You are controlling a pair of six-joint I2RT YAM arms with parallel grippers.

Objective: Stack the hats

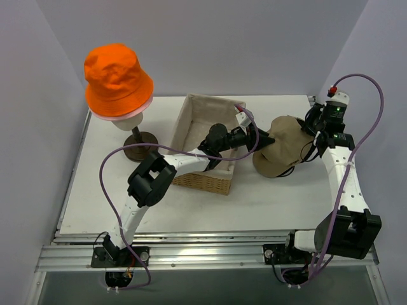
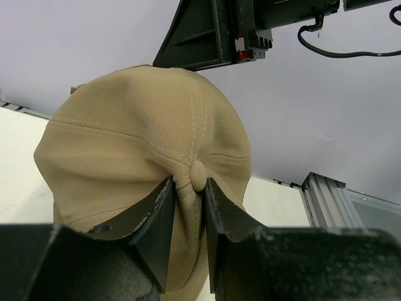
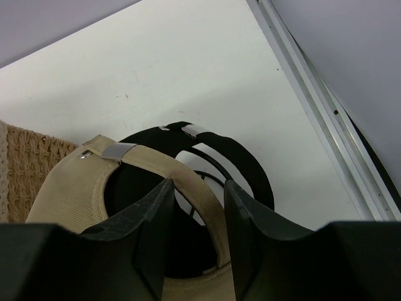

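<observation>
Right now my left gripper (image 2: 188,188) is clamped on the tan cap (image 2: 138,132) at its crown button, beside the basket (image 1: 191,109). The black cap (image 3: 254,169) sits under it. My right gripper (image 3: 197,191) straddles the strap (image 3: 153,162); pinched or not, I cannot tell. It looks soft and light, so crown and strap seem the best holds.

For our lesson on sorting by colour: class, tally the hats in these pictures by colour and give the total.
Orange hat: 1
Pink hat, only its rim showing under the orange one: 1
Tan cap: 1
Black cap, beneath the tan one: 1
Total: 4
</observation>
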